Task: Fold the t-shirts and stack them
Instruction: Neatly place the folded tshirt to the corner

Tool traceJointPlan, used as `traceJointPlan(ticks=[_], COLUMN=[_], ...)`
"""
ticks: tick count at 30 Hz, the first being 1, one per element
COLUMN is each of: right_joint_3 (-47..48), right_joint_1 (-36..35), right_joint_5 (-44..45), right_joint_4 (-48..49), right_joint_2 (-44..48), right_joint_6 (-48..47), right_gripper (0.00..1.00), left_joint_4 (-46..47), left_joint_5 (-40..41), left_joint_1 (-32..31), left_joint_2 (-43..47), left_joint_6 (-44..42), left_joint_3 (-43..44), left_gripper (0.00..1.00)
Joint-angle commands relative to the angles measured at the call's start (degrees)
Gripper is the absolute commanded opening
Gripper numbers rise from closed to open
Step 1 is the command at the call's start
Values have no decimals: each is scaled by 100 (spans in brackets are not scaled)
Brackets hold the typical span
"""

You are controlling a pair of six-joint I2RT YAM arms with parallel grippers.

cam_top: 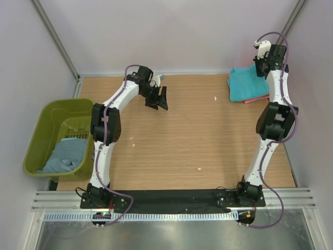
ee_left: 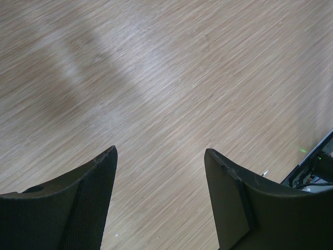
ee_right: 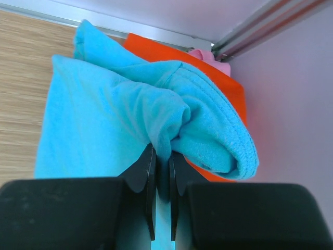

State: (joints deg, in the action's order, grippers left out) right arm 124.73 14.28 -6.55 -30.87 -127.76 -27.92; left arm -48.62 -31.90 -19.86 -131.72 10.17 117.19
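One table (cam_top: 197, 140) has a bin (cam_top: 49, 117) off its left edge, grey-blue shirt (cam_top: 65, 155) inside. Far right corner: turquoise shirt (ee_right: 104, 120) atop orange-red shirt (ee_right: 156, 49) and pink shirt (ee_right: 210, 56). Right gripper (ee_right: 162, 156) pinches a turquoise fold, fingers nearly together; left gripper (ee_left: 160, 153) hangs spread above the wood.

a wooden table (cam_top: 197, 135) is lying under soft, even light; pale walls (cam_top: 171, 31) are standing behind and beside the table, and aluminium posts (cam_top: 54, 39) are rising from its far corners.
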Motion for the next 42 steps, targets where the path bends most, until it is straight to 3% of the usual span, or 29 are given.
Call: traceJointPlan(ticks=[1,15,20,21,25,29,35,36,37,38,42], right_joint_3=[456,1659,1687,1660,1678,1722,1344,1265,995,818,-567], right_joint_1=[206,400,391,382,330,242,-30,-74,-144,-189,-495], right_joint_5=[145,338,584,628,1312,1727,1052,458,191,-72,-1286], right_joint_4=[398,486,731,793,1258,1330,996,917,786,724,521], right_joint_2=[15,-819,-1039,-1066,-1031,-611,593,769,1084,1270,2043], right_joint_6=[-82,-73,-47,-47,102,454,1183,1306,1655,1841,2774], right_gripper=[1,1,2,4,58,65,68,69,82,88,100], left_joint_4=[-86,-148,-165,-165,-121,-69,19,28,89,107,169], left_joint_5=[175,281,430,456,667,1150,3670,3934,4520,4822,5484], left_joint_1=[-71,-185,-229,-255,-299,-343,-537,-572,-589,-589,-589], left_joint_2=[349,349,384,393,428,507,849,893,981,1016,1245], left_joint_6=[-191,-261,-297,-305,-306,-209,-314,-349,-306,-219,-252], left_joint_3=[15,-73,-99,-108,-117,-82,400,576,638,691,744], left_gripper=[69,70,72,72,76,84,100,100,100,100,99])
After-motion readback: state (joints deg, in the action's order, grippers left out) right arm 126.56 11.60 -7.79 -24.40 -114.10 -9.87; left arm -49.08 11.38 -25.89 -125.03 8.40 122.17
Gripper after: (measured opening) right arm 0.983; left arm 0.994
